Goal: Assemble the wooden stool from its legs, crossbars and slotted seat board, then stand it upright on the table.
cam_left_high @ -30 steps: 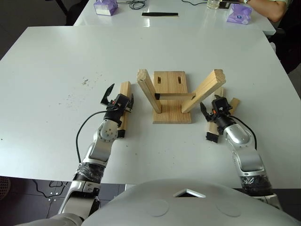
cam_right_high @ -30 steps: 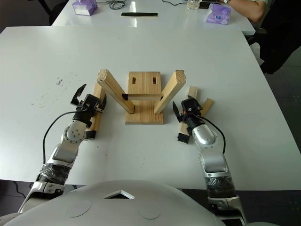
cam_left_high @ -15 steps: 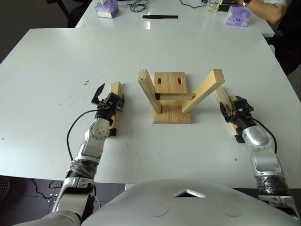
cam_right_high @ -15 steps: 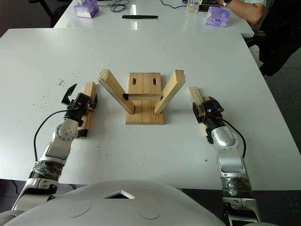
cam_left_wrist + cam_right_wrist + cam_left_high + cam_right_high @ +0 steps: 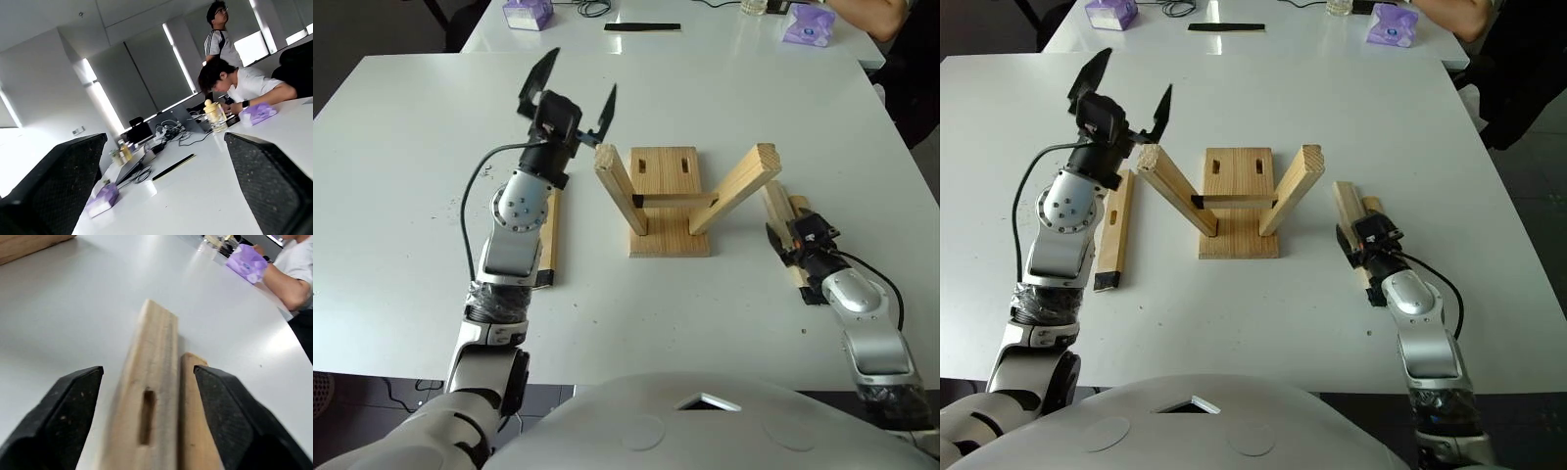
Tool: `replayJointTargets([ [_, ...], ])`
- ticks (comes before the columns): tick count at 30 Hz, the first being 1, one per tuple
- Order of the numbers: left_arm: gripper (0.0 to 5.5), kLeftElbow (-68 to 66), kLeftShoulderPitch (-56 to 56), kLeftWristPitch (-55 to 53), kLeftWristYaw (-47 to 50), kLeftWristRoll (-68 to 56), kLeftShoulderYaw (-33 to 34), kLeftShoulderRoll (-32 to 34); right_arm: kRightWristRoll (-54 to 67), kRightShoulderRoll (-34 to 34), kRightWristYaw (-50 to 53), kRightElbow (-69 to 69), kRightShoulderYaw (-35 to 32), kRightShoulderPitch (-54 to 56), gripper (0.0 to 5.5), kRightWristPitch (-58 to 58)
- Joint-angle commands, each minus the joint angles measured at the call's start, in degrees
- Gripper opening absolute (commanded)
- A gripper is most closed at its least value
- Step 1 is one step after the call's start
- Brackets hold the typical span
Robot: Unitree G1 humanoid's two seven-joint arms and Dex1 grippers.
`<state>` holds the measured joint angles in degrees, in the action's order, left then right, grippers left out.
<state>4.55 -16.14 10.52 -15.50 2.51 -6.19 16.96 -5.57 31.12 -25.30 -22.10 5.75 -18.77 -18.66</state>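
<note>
A slotted wooden seat board (image 5: 671, 235) lies flat on the white table (image 5: 411, 147). Two wooden legs (image 5: 736, 186) splay up from it, joined by a crossbar (image 5: 680, 199). The left hand (image 5: 576, 93) hangs raised near the left leg (image 5: 620, 191), fingers wide apart. The right wrist view shows the right hand (image 5: 146, 374) open astride a loose slotted wooden leg (image 5: 156, 347), with a thinner bar (image 5: 193, 431) touching it.

Holds the silver left arm (image 5: 514, 220) raised, forearm running from lower left up toward the upper centre-left of the frame, with the black two-fingered left end effector (image 5: 573, 98) in the air and spread wide. Rests the silver right arm (image 5: 862, 313) low at lower right, black right end effector (image 5: 791, 231) pointing up-frame, fingers parted.
</note>
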Motion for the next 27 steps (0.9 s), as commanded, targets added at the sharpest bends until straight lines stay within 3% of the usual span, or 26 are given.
replayJointTargets([
  [1, 4.47, -4.18, 2.58, 4.29, -2.68, 3.93, -3.22, 2.07, -1.30, 12.73, -15.62, -9.31, 8.64, -4.56, 3.44, -1.03],
  [6, 4.47, -10.59, 4.61, 6.53, -3.94, 4.62, -5.96, 0.68, 2.91, 16.91, -22.17, -15.03, 9.37, -4.87, 3.44, -4.53],
  [11, 4.47, -9.54, 7.15, 7.49, -5.74, 6.92, -14.09, -3.64, 0.12, 10.50, -18.06, -7.82, 14.20, 1.78, 3.44, -4.73],
  [15, 4.47, -3.62, 7.70, 4.37, -8.82, 6.36, -19.05, -6.31, 0.55, 4.67, -12.76, -1.01, 13.15, 6.02, 3.44, -6.14],
  [20, 4.47, 0.77, 5.91, -2.21, -11.39, 4.24, -20.82, -8.70, 0.93, 3.70, -10.02, 2.82, 10.40, 7.31, 3.44, -6.17],
  [27, 4.47, -4.20, 5.44, -7.53, -9.22, 6.38, -20.37, -9.15, 1.38, 3.22, -8.98, 2.52, 9.29, 9.24, 3.44, -6.21],
])
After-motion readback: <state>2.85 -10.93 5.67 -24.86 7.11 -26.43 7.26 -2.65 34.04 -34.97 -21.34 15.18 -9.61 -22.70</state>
